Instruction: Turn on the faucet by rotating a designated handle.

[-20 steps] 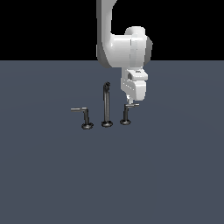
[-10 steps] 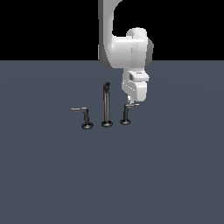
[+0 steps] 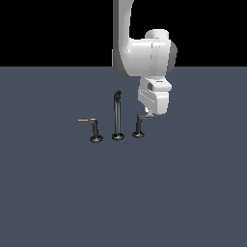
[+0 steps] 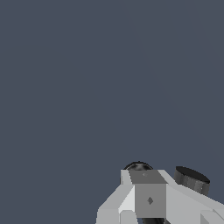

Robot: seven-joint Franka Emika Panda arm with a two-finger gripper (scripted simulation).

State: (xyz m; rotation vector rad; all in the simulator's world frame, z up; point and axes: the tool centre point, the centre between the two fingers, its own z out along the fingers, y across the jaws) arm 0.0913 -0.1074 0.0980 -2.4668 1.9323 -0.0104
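The faucet is a dark three-piece set on the grey floor, with a tall thin spout (image 3: 117, 116) in the middle. The handle (image 3: 140, 125) is the small L-shaped one on the exterior view's right, and its short silvery lever (image 3: 146, 116) points right. My gripper (image 3: 146, 113) hangs straight down from the white arm, its fingertips right at that lever and seemingly touching it. The fingers look pressed together with nothing held. In the wrist view the pale fingers (image 4: 146, 199) hide most of two dark round faucet parts (image 4: 191, 178).
A bigger handle (image 3: 96, 131) with a longer lever (image 3: 87, 120) stands on the exterior view's left of the spout. Flat dark grey ground (image 3: 144, 193) stretches all around the set.
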